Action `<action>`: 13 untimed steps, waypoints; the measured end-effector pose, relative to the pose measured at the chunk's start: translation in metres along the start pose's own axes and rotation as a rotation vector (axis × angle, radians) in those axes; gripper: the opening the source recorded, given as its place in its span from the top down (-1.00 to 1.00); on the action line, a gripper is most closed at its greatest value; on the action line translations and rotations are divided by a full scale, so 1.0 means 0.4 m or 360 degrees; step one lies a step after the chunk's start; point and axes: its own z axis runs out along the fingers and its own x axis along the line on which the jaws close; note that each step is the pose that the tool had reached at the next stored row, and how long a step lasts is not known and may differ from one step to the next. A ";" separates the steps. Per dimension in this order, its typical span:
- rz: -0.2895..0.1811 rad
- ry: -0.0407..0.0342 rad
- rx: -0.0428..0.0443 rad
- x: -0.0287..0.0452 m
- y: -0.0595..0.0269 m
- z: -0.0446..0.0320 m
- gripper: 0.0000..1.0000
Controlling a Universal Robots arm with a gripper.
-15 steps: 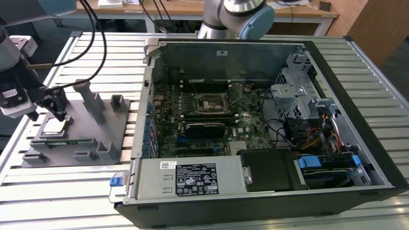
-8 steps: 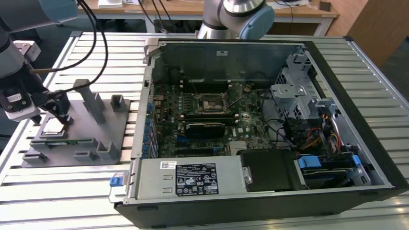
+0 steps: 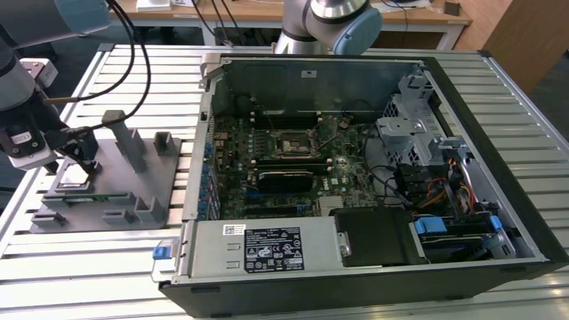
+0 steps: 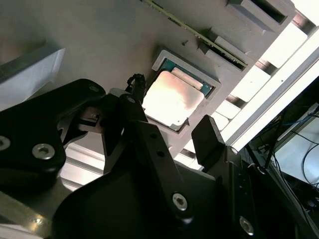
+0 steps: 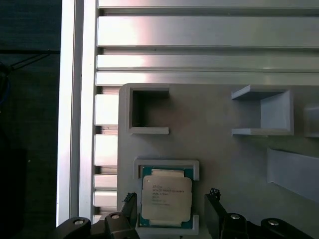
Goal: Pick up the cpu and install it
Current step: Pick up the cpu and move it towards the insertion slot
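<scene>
Cpu (image 5: pixel 166 204) lay flat in its holder (image 5: pixel 224 159) pocket, directly between the spread, empty fingers of the claw (image 5: pixel 172 195). Light, stiff and thin, with a slick metal lid, it probably wanted gripping by opposite edges. The exterior view added the socket (image 3: pixel 294 143), well apart from the claw.

In the exterior view you cannot see all of the cpu (image 3: pixel 73 175): the gripper (image 3: pixel 80 162) hides part. In the second wrist view one finger (image 4: pixel 130 107) covers its corner.
</scene>
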 end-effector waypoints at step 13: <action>0.0000 0.0000 0.0000 0.004 -0.001 0.013 -0.29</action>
